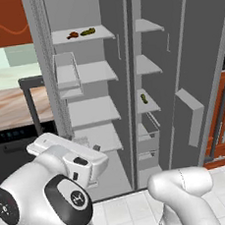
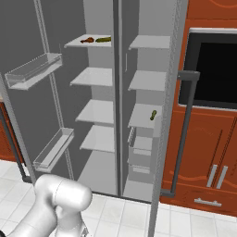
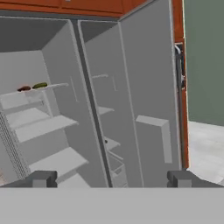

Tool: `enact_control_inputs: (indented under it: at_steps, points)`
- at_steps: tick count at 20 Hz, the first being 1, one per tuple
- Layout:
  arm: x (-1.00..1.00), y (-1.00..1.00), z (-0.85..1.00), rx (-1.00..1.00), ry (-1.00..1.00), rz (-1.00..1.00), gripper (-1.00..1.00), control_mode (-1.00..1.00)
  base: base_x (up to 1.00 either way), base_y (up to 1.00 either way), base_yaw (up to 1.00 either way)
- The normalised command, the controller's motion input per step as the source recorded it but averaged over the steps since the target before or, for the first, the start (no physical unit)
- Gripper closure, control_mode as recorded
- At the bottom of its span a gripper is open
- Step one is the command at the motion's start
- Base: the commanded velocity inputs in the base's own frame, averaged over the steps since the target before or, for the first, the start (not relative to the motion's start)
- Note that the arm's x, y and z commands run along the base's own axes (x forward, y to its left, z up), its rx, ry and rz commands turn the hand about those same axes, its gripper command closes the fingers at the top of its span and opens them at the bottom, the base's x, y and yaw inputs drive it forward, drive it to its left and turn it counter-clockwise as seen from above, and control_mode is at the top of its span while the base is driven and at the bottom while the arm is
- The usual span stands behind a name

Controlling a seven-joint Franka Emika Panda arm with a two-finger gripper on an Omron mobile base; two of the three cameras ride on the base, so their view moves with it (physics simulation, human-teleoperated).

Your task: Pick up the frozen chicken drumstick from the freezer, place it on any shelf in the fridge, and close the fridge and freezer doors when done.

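Frozen chicken drumstick (image 1: 72, 35) (image 2: 87, 40) (image 3: 24, 89) lies flat on the top shelf (image 1: 103, 34) of the fridge (image 1: 92, 112), the wider left compartment, near the shelf's front edge. Its long axis runs side to side along that edge, end to end with a dark green pickle-like item (image 1: 88, 31) just to its right. In the right base view the thinner end looks to point away from the pickle. A second pickle-like item (image 2: 153, 115) stands on a middle shelf of the freezer (image 2: 146, 120). Both doors stand open: fridge door (image 2: 23, 115), freezer door (image 1: 177, 52). A pale emblem on the arm's dark joint cap (image 1: 74, 198) is too small to read. The arm is folded low before the unit. The gripper (image 3: 111, 179) is well apart from the shelves, its jaws spread wide with nothing between them.
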Motion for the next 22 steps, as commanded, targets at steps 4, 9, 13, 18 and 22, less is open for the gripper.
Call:
enact_control_inputs:
  at_steps: [4,9,13,18,22]
  points:
    - [0.26,0.48,-0.24,-0.02,0.0,-0.03,-1.0,-1.0,0.0,0.0,0.0]
    - [0.24,0.46,-0.11,-0.02,0.0,-0.05,-1.0,-1.0,0.0,0.0,0.0]
    - [0.42,0.55,-0.13,-0.01,0.0,-0.11,-1.0,-1.0,0.0,0.0,0.0]
    - [0.65,0.41,-0.24,-0.02,0.03,-0.13,-1.0,-1.0,0.0,0.0,0.0]
    - [0.71,0.26,-0.38,-0.02,0.02,-0.1,-1.0,-1.0,0.0,0.0,0.0]
